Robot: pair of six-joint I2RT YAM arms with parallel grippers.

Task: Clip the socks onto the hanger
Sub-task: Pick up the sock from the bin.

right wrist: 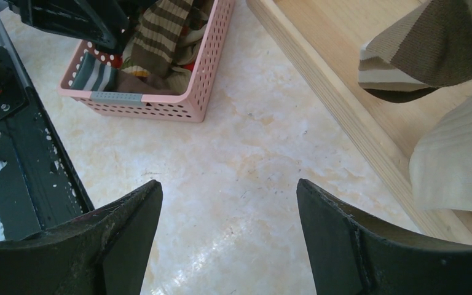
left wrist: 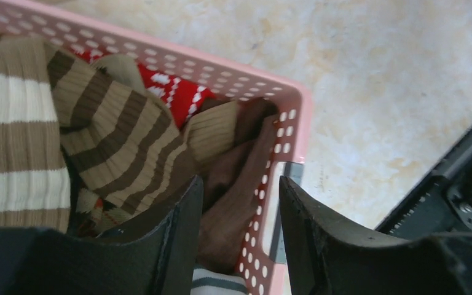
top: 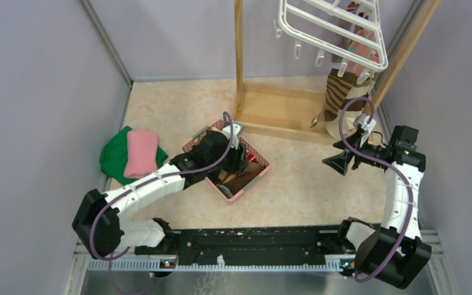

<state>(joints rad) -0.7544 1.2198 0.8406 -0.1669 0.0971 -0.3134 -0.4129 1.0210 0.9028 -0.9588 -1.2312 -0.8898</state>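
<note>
The white hanger (top: 335,27) hangs at the back right with a brown-and-cream striped sock (top: 339,98) clipped under it. More socks lie in the pink basket (top: 259,161): striped ones (left wrist: 117,135), a red patterned one (left wrist: 181,92) and a plain brown one (left wrist: 236,184). My left gripper (left wrist: 239,206) is above the middle of the basket and stands open. Both fingers are still above the socks, with nothing between them. My right gripper (right wrist: 228,190) hovers open over bare floor, holding nothing.
The wooden stand's base beam (right wrist: 344,92) runs just behind my right gripper, with the striped sock's toe (right wrist: 430,49) and a cream sock (right wrist: 461,160) hanging over it. Folded green (top: 114,161) and pink (top: 141,152) cloths lie at the left wall.
</note>
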